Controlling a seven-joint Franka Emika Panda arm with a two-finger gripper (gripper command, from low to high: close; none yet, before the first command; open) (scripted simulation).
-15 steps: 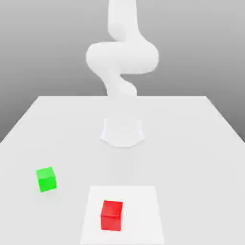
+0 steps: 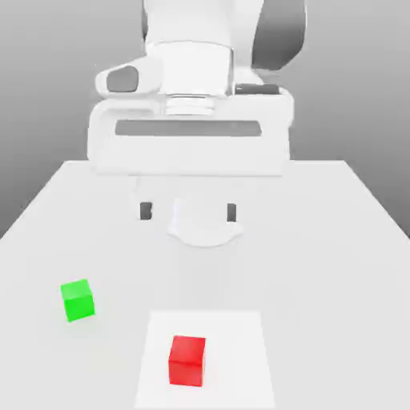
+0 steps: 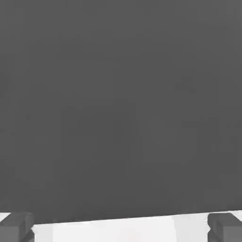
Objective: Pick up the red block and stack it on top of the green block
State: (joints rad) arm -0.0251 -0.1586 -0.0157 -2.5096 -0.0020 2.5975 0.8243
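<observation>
The red block (image 2: 187, 360) rests on a lighter square patch of the table near the front edge in the exterior view. The green block (image 2: 78, 300) sits on the table to the exterior view's left of it, a little farther back. My gripper (image 2: 188, 211) hangs high above the table's middle, well behind both blocks, its two dark fingertips (image 2: 145, 211) spread wide apart with nothing between them. In the hand view the same gripper (image 3: 121, 227) shows both dark pads (image 3: 16, 226) far apart against a grey backdrop.
The white table (image 2: 320, 240) stretches wide on all sides of the blocks. The arm's round base (image 2: 205, 228) stands at the table's middle, behind the gripper. A pale square patch (image 2: 240, 360) marks the surface under the red block.
The hand has swung into the exterior view, now large and facing forward above the table's middle; before, just the arm's upper links and base showed. Neither block has moved.
</observation>
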